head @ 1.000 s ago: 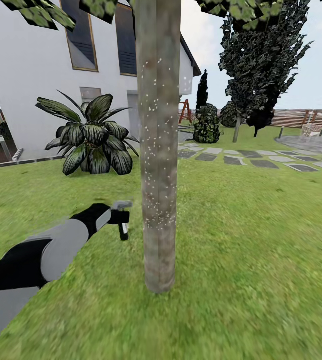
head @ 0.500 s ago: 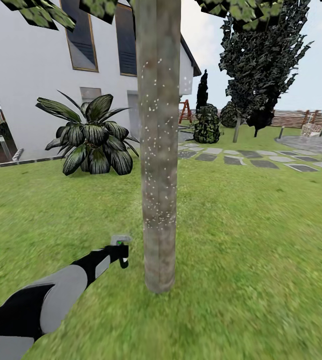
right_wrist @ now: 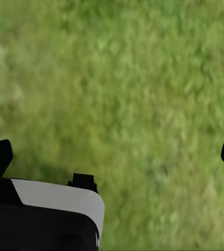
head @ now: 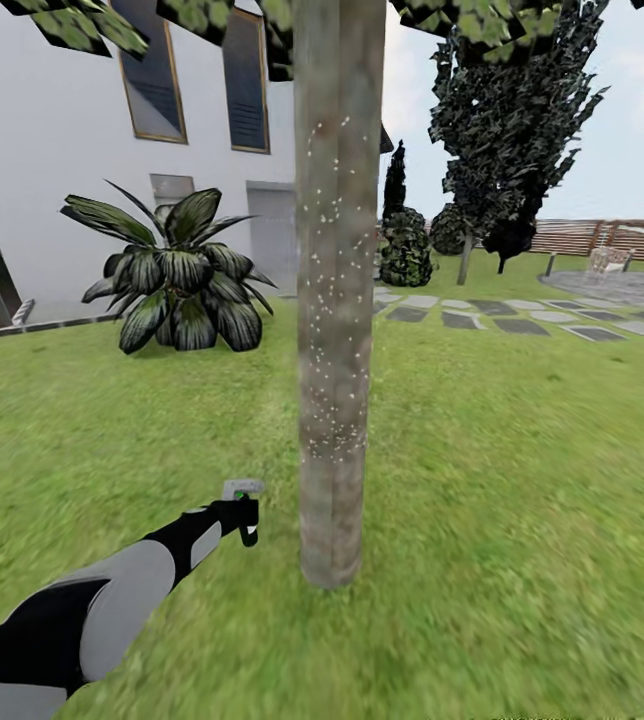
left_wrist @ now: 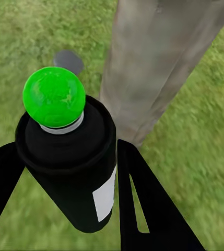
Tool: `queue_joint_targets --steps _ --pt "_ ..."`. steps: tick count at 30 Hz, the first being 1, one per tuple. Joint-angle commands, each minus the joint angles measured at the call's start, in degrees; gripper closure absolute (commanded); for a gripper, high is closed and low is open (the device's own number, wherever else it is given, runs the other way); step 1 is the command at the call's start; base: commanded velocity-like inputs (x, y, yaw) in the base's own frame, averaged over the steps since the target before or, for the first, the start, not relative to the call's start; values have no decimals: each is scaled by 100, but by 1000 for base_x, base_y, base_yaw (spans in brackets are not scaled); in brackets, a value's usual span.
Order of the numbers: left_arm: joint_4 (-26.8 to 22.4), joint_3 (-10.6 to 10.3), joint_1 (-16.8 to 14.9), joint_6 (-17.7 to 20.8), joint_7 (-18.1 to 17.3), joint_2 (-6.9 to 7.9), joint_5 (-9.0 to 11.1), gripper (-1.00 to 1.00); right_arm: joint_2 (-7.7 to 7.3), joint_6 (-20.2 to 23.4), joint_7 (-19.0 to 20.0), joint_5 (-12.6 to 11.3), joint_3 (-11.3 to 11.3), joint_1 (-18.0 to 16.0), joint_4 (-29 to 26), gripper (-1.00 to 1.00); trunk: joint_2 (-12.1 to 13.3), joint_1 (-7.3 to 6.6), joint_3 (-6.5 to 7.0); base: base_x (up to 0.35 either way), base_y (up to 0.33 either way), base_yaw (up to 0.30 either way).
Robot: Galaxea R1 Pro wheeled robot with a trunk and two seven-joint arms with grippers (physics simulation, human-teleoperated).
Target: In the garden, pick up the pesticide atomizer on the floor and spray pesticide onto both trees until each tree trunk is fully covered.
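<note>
Open lawn (head: pixel 522 480), gripper (head: pixel 245 515) beside tree trunk (head: pixel 334 300)

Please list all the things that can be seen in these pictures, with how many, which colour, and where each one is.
tree trunk: one, grey-brown, centre of the head view, rising from the lawn
pesticide: many white specks, on the trunk's upper and middle part
pesticide atomizer: one, black with a white label and a green ball on its end, between the left gripper's fingers, near the trunk's base
lawn: green, all around
house: one, white, back left
palm-like plant: one, dark green, before the house
conifer: dark, back right
stepping stones: grey, right of the trunk, far
fence: wooden, far right
left gripper: black, shut on the atomizer
right gripper: black, open, over grass
</note>
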Motion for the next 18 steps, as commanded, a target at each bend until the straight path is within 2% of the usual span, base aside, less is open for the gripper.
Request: queue_joint_targets --steps 1,7,12,18 --pt "-1 1 1 2 0 -1 2 100 2 0 0 0 -1 0 1 -100 0 0 2 142 337 -263" --pt "4 0 4 14 -60 -2 3 100 28 12 0 -8 -2 0 3 -100 0 0 18 169 341 -281" --pt "2 3 4 30 -339 -2 3 100 35 25 0 -9 -2 0 3 -100 0 0 29 144 349 -291" --pt "-1 7 4 23 -377 6 -5 100 32 25 -7 -9 -3 0 2 -100 0 0 42 49 350 -293"
